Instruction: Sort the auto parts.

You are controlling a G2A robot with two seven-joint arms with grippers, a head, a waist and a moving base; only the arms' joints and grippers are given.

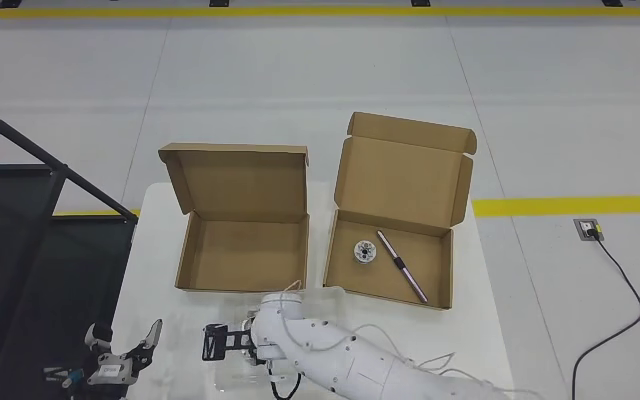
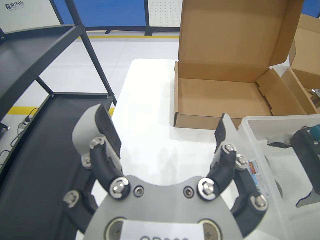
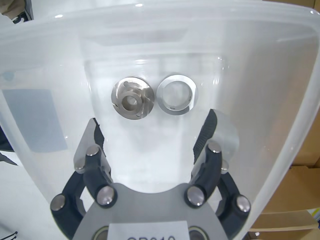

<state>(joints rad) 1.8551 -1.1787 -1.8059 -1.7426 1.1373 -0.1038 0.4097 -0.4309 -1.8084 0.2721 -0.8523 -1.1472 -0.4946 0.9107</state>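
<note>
A clear plastic bin (image 3: 287, 51) stands at the table's near edge and holds two metal parts: a flanged hub (image 3: 132, 100) and a plain ring (image 3: 177, 94), side by side. My right gripper (image 3: 153, 123) hangs open inside the bin, just short of the two parts, holding nothing; it is the dark gripper (image 1: 208, 343) in the top view. My left gripper (image 2: 161, 118) is open and empty above the bare white table, left of the bin (image 2: 252, 126). The left cardboard box (image 1: 243, 250) is empty. The right box (image 1: 395, 260) holds a round part (image 1: 364, 251) and a thin rod (image 1: 402, 266).
Both boxes have their lids standing up at the far side. A black shelf cart (image 2: 37, 126) stands against the table's left edge, close to my left gripper (image 1: 125, 340). Bare table lies between the left gripper and the empty box (image 2: 220, 93).
</note>
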